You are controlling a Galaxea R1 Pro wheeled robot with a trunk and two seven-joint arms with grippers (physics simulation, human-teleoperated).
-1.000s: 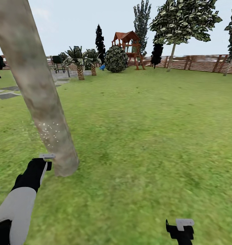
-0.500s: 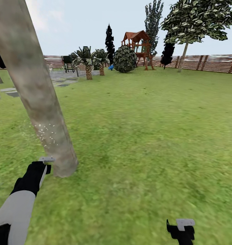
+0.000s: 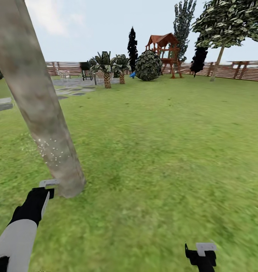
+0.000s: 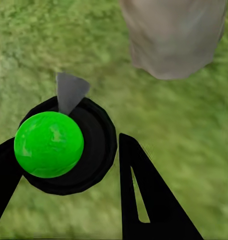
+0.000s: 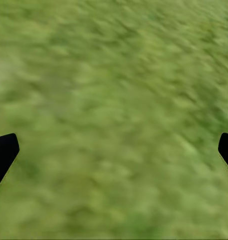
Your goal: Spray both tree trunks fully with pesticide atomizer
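Fenced garden lawn (image 3: 162, 143) with playset (image 3: 163, 53)

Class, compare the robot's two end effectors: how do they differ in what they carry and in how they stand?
The left end effector grips a black atomizer with a green top beside the tree trunk; the right end effector is spread wide over bare grass, empty. The left reaches forward, the right hangs back. Both have black fingers.

Tree trunk (image 3: 42, 113) mottled beige-grey, white-speckled; atomizer (image 4: 51, 145) green-black; lawn (image 3: 162, 151) green.

1. The left arm (image 3: 19, 230) reaches forward and low, sleeve white, wrist black.
2. The left gripper (image 4: 68, 165) is clamped around a round green-topped object.
3. The right gripper (image 5: 114, 150) hangs low, its fingers spread wide.
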